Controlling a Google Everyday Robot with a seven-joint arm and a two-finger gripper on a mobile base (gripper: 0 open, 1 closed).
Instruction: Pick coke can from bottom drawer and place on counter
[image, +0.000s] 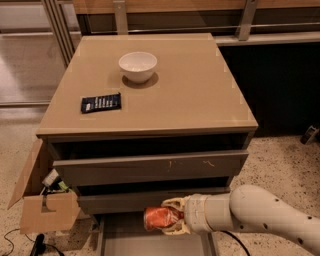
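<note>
The large square glossy beige-tan counter (195, 95) fills the upper middle of the frame, smooth and reflective, with a thin edge. Beneath it sit two tall grey-brown drawer fronts (150, 167), matte and lightly scuffed; both stand slightly ajar. A thick white rounded robot arm (265, 220), with small dark dots on its shell, reaches in from the lower right corner. At the bottom centre the shallow bottom drawer (150, 246) is pulled out, showing a flat grey floor and thin side walls. A brown cardboard box (42, 212) with open flaps stands on the speckled terrazzo floor (282, 162) at lower left, just beside the cabinet. On the counter's upper left rests a round white ceramic bowl (137, 66), and nearer the left edge lies a flat dark blue-black packet (101, 103), well apart from the bowl. The small red-orange coke can (159, 219) lies on its side over the bottom drawer, just under the middle drawer front. The cream-coloured gripper (169, 218) clasps it from above and below.
</note>
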